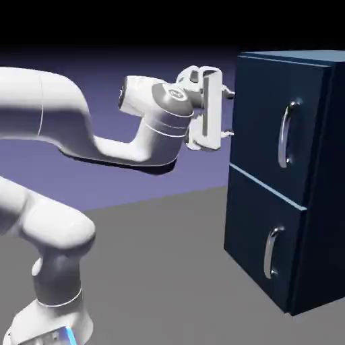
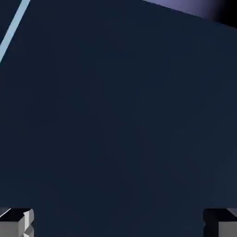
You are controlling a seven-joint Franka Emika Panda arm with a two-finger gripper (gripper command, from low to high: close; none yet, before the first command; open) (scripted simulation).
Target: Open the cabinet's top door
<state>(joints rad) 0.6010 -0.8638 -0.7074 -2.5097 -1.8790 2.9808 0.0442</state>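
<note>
and here we are at the cabinet, tall and dark navy, over on the exterior view's right, with 2 front panels stacked 1 above the other! the top door is the larger of the 2, sitting flush above the lower panel, a pale strip running between them. each panel carries 1 curved silver handle, the upper handle upright on the door's right-hand part, the lower handle beneath it.

the white arm reaches in from the left, and the gripper has its 2 fingers spread wide apart, 1 above the other, nothing between them! it's up near the door's left edge, well apart from the upper handle. in the hand view, dark blue fills nearly everything, a finger tip in each bottom corner, pale strip at top left!
</note>
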